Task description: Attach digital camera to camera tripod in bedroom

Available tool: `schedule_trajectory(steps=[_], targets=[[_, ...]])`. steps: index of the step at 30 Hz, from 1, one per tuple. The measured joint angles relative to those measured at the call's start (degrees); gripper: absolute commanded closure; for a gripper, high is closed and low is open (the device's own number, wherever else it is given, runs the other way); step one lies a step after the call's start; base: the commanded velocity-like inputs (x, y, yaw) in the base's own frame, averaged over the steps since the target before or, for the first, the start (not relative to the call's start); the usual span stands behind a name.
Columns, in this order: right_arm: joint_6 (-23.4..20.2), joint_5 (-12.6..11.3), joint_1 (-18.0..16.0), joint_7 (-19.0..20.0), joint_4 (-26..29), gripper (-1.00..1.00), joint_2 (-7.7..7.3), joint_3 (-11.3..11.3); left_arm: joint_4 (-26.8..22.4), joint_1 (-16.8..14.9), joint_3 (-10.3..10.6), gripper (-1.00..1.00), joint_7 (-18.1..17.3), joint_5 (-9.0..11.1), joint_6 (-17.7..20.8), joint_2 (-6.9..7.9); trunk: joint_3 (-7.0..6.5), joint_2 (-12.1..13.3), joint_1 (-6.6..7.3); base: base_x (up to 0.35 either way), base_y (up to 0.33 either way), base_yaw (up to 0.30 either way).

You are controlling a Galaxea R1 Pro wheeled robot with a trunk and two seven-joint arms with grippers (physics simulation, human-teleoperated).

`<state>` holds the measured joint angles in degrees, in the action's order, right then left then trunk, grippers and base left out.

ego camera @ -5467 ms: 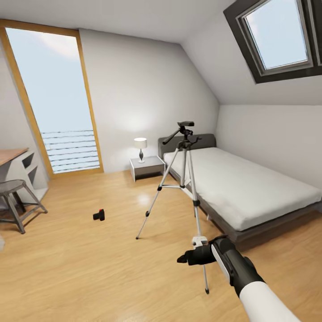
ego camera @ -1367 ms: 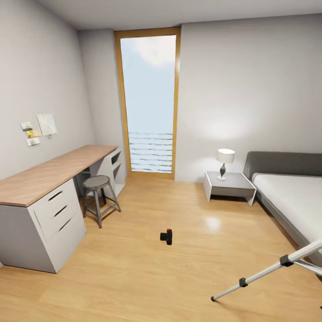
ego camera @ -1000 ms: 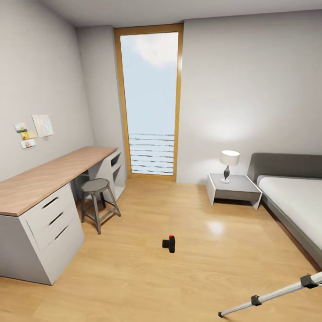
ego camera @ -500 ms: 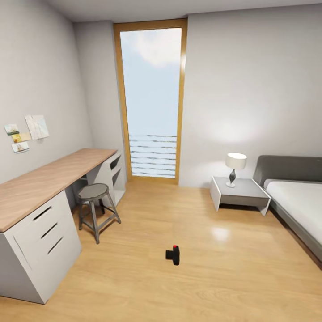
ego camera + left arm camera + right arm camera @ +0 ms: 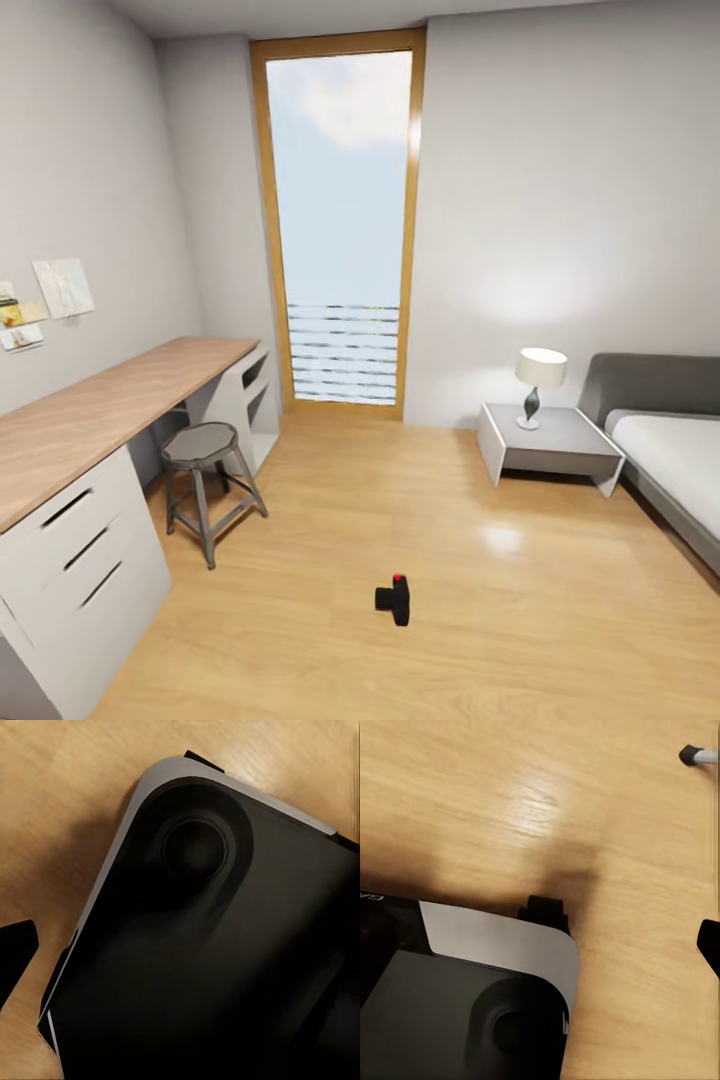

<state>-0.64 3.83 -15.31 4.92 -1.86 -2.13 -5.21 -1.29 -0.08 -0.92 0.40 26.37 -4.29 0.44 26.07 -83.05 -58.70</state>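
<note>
On floor (image 5: 300,560): digital camera (image 5: 394,599), upright.

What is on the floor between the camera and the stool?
Nothing: in the head view, the floor between the camera and the stool is bare wood planks.

Bed (image 5: 675,455) and desk (image 5: 60,440) partly out of frame

Digital camera (image 5: 394,599) nearer; tripod out of head view.
</note>
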Motion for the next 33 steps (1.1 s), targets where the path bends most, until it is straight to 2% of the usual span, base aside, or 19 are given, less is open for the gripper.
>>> schedule_trajectory(steps=[33], targets=[[0.0, 0.0, 0.0, 0.0, 0.0, -1.0, -0.13, 0.0, 0.0, 0.0, 0.1, -1.0, 0.1, -0.1, -0.7, -0.09, 0.0, 0.0, 0.0, 0.322, 0.001, 0.0]])
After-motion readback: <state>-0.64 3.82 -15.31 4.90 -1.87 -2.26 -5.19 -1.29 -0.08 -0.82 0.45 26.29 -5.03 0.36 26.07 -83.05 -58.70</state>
